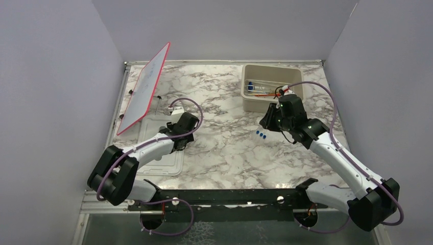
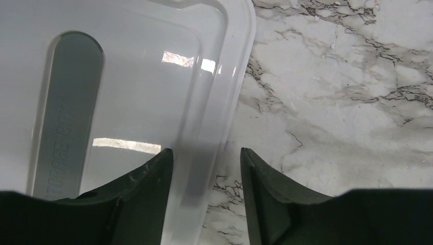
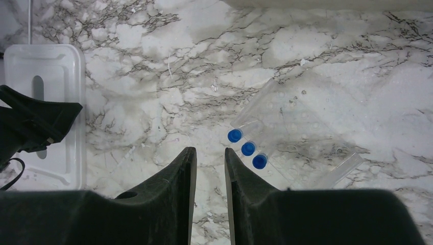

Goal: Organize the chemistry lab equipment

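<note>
Glossy translucent plastic lid [image 2: 153,92]; smooth marble-look tabletop [image 2: 347,102]; clear plastic tubes [image 3: 248,149].

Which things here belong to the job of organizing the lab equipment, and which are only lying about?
For the job:
three blue-capped tubes, standing in a clear rack on the table
more tubes and an orange-red stick, already in the beige tub
translucent lid, flat on the table

Only lying about, not equipment:
red-framed white board

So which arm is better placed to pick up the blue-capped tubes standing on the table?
Right. The right gripper hovers just beside the blue-capped tubes, jaws slightly apart and empty, with the tub close behind it. The left gripper is across the table, straddling the lid's edge.
</note>
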Robot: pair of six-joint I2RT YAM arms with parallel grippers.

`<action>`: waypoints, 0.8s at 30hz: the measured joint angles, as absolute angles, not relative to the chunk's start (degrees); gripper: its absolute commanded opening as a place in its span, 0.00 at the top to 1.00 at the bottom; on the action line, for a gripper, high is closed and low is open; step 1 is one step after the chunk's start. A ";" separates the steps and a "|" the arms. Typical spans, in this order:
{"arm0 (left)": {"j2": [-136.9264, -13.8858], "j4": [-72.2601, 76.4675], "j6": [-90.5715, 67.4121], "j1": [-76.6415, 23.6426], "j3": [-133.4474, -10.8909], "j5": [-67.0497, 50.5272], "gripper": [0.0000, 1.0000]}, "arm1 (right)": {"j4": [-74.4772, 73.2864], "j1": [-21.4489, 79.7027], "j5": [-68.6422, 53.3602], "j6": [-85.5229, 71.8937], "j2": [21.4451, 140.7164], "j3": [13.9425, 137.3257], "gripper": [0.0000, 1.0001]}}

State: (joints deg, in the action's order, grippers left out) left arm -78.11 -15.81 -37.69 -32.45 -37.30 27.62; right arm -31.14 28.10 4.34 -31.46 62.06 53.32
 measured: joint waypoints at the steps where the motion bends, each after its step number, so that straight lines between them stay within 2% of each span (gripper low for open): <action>1: -78.22 -15.29 -37.69 -32.32 -37.30 27.55 0.54 | -31.03 28.10 4.32 -31.46 61.95 53.17 0.69; 4: -79.42 -14.17 -37.50 -31.97 -37.41 26.04 0.63 | -30.87 28.10 4.34 -31.46 61.39 52.64 0.69; 10: -81.28 -13.82 -36.73 -31.66 -38.00 25.06 0.64 | -30.00 28.10 4.32 -31.46 60.95 51.79 0.69; 11: -81.62 -13.82 -36.40 -31.62 -38.24 25.04 0.68 | -29.85 28.10 4.32 -31.46 60.95 51.64 0.69; 13: -82.21 -13.85 -35.99 -31.59 -38.76 25.04 0.85 | -29.63 28.10 4.29 -31.46 60.95 51.27 0.69; 14: -82.63 -13.82 -35.64 -31.59 -39.09 25.08 0.88 | -29.61 28.10 4.25 -31.48 60.95 51.09 0.69; 24: -82.94 -15.75 -34.94 -37.01 -42.04 22.83 0.91 | -28.14 28.10 1.30 -31.59 60.80 49.60 0.68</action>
State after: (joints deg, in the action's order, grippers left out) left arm -82.94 -15.75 -34.94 -37.01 -42.04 22.83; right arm -28.14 28.10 1.30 -31.59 60.80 49.60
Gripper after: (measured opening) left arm 0.164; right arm 0.310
